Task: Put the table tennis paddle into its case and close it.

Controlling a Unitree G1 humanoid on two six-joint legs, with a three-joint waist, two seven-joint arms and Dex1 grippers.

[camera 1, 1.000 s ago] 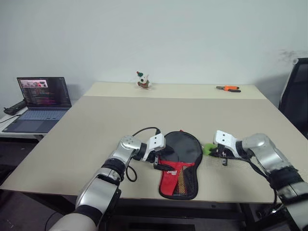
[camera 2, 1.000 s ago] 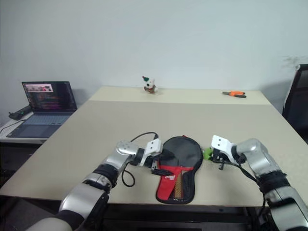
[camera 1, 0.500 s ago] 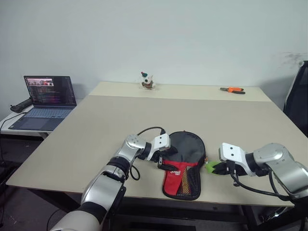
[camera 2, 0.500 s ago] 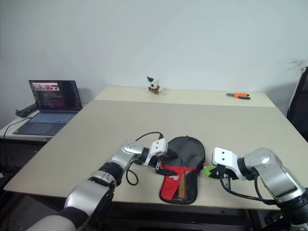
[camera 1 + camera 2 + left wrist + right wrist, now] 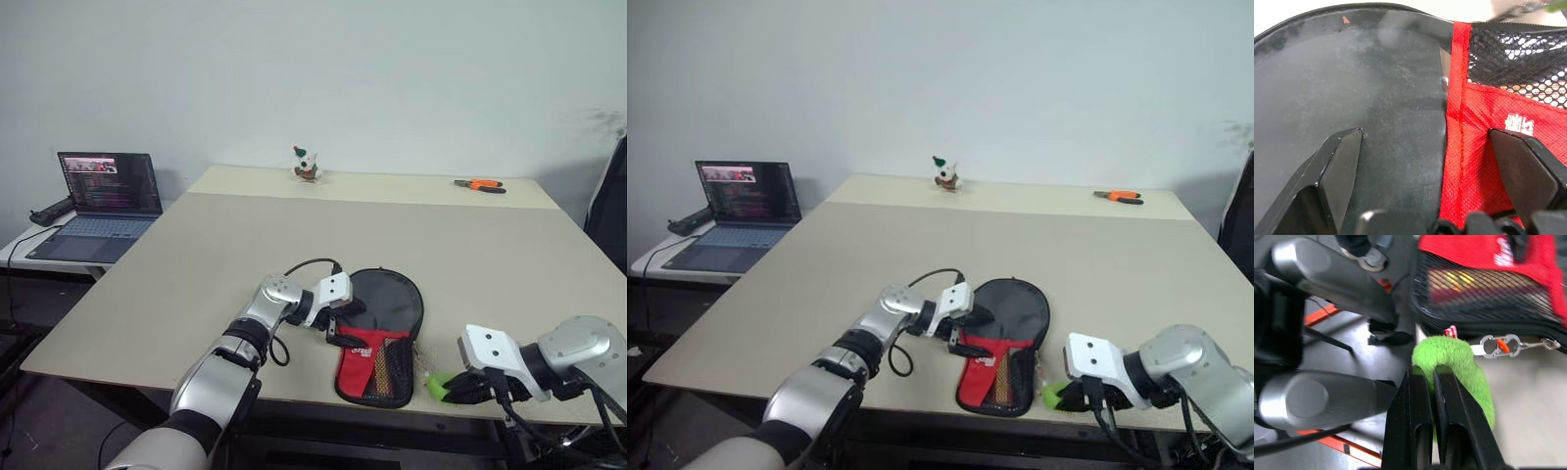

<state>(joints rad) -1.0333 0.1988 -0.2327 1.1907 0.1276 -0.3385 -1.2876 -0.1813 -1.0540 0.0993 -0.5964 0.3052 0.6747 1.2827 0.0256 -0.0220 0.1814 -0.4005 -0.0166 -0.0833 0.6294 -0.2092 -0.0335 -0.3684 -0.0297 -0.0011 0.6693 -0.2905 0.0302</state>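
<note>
Beige table (image 5: 225,245) carries our case (image 5: 384,338) near its front edge. Our left end effector (image 5: 338,326) rests wide open on the case's black part, while our right end effector (image 5: 453,390) pinches a fuzzy green ball (image 5: 1459,367) clipped to its zip.

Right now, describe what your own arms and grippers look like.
Both arms are silver-grey metal with black bands and joints. Each ends in a white boxy wrist block carrying a gripper with two black, wedge-shaped fingers: left gripper, right gripper. Black cables loop beside each wrist.
</note>
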